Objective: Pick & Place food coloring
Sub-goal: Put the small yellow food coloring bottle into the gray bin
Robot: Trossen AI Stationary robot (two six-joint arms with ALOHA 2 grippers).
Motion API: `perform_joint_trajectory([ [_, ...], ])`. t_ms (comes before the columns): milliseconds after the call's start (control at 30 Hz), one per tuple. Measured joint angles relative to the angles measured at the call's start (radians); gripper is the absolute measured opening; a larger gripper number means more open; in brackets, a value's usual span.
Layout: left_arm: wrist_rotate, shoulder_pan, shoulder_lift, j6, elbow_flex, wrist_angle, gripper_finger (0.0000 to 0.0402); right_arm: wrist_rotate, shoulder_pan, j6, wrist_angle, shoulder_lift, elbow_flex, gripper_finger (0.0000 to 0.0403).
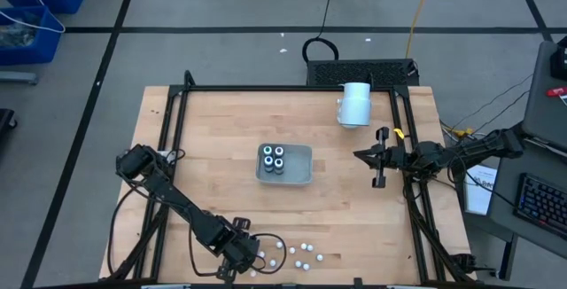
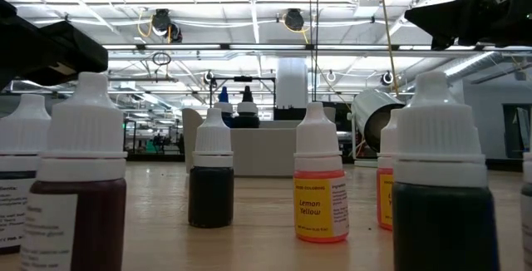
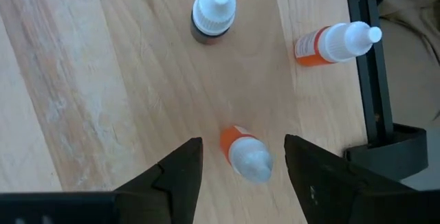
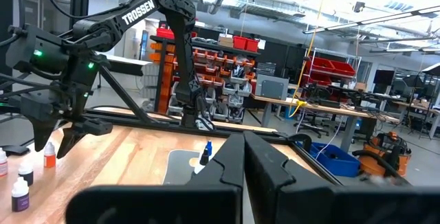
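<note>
Four food coloring bottles (image 1: 273,158) are already sitting in the tray (image 1: 301,173). I am holding the left hand (image 3: 243,162) spread around an orange bottle (image 3: 245,155) at the surface's (image 1: 213,138) 6 o'clock edge; the right hand (image 1: 379,157), pressed together, is waiting at 3 o'clock.

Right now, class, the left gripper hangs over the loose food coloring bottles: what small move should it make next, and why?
Probably a short descent. In the left wrist view the left gripper is open, its fingers either side of an orange bottle on the wooden table, not touching it. Lowering, then closing, should secure it for the tray, which already holds four bottles. The right gripper waits, shut.
</note>
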Motion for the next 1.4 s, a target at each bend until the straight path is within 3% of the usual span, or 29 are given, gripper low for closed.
perform_joint_trajectory([
  [133, 0.0, 0.0, 0.0, 0.014, 0.0, 0.0, 0.0197, 0.0, 0.0, 0.005, 0.0, 0.0, 0.0, 0.0],
  [400, 0.001, 0.0, 0.0, 0.016, 0.0, 0.005, 0.0132, 0.0, 0.0, 0.018, 0.0, 0.0, 0.0, 0.0],
  [833, 0.04, 0.017, -0.002, 0.028, 0.011, -0.019, 0.0061, 0.0, 0.0, 0.018, 0.0, 0.0, 0.0, 0.0],
  [967, 0.023, 0.044, -0.002, 0.103, 0.102, -0.157, 0.007, 0.0, 0.0, 0.018, 0.0, 0.0, 0.0, 0.0],
  [1100, -0.087, 0.09, -0.002, 0.248, 0.259, -0.314, 0.007, 0.0, 0.0, 0.018, 0.0, 0.0, 0.0, 0.0],
  [1400, -0.271, 0.324, -0.002, 0.56, 0.55, -0.433, 0.0068, 0.0, 0.0, 0.018, -0.002, 0.0, 0.0, 0.0],
])
